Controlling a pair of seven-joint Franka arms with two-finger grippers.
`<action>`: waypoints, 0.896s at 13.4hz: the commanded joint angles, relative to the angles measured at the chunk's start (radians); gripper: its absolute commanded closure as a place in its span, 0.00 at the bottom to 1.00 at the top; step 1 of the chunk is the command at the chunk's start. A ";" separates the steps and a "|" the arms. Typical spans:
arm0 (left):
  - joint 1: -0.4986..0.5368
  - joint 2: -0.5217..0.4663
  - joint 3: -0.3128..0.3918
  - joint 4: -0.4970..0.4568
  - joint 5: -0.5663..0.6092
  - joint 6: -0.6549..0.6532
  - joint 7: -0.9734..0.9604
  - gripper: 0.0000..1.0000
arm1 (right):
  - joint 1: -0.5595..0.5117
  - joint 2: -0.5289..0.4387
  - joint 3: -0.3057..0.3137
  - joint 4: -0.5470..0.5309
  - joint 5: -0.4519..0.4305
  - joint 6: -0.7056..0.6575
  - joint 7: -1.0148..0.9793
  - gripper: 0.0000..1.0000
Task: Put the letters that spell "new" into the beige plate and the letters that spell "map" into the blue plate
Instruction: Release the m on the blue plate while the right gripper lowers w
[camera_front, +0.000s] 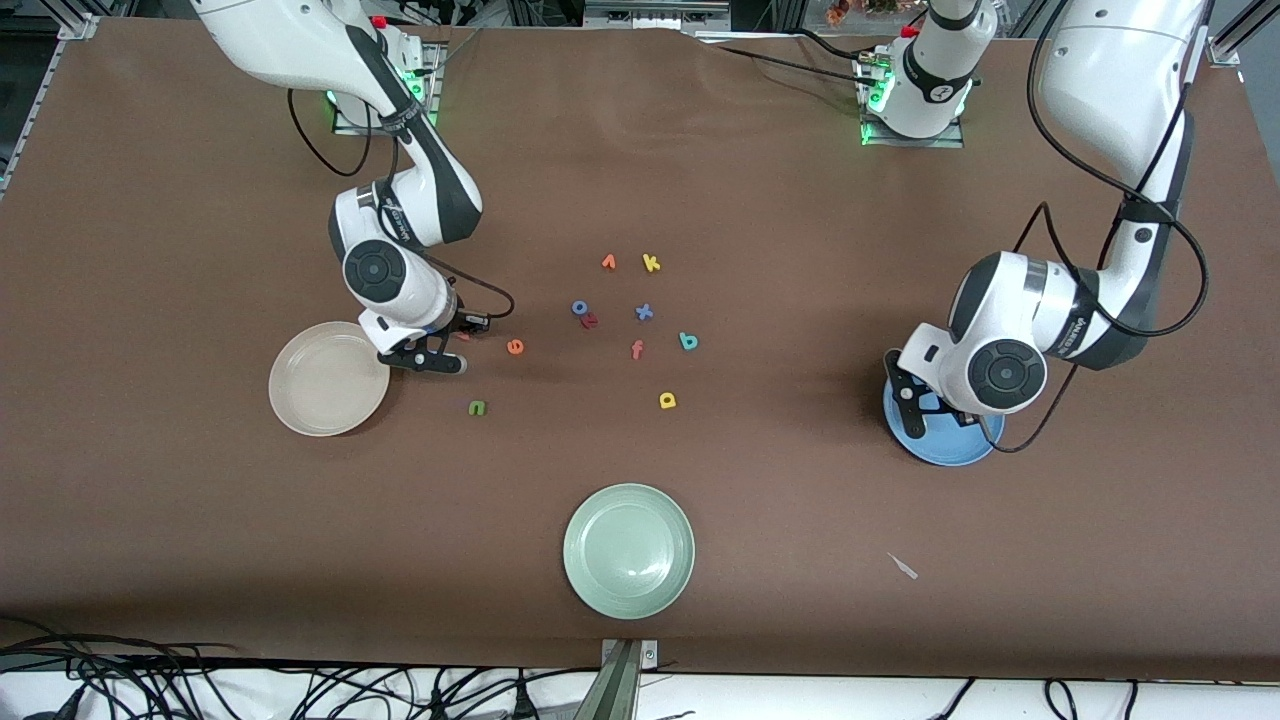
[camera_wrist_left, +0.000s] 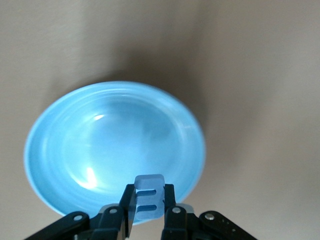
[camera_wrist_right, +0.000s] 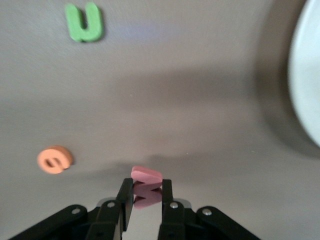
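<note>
Right claw (camera_wrist_right: 146, 192) clamped on salmon-pink w (camera_wrist_right: 146, 176), low over tabletop (camera_front: 800, 220) beside beige plate (camera_front: 300, 410). Left claw (camera_wrist_left: 148, 202) pinching blue m (camera_wrist_left: 149, 200) over blue plate (camera_wrist_left: 60, 150). Foam letters judged featherlight, soft, squashy; thin flat faces best pinch points, gentle squeeze. Green n (camera_front: 477, 407), orange e (camera_front: 515, 347), yellow a (camera_front: 667, 400), teal p (camera_front: 688, 341) loose on tabletop.
</note>
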 joint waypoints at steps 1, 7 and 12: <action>0.067 0.057 -0.017 0.001 0.027 0.088 0.063 0.94 | -0.023 0.010 -0.005 0.104 0.008 -0.120 -0.052 0.91; 0.056 0.038 -0.028 0.016 0.021 0.073 0.061 0.00 | -0.173 0.023 -0.008 0.133 -0.020 -0.122 -0.299 0.91; 0.053 -0.017 -0.098 0.019 -0.113 -0.024 -0.037 0.00 | -0.242 0.097 -0.008 0.208 -0.124 -0.113 -0.341 0.89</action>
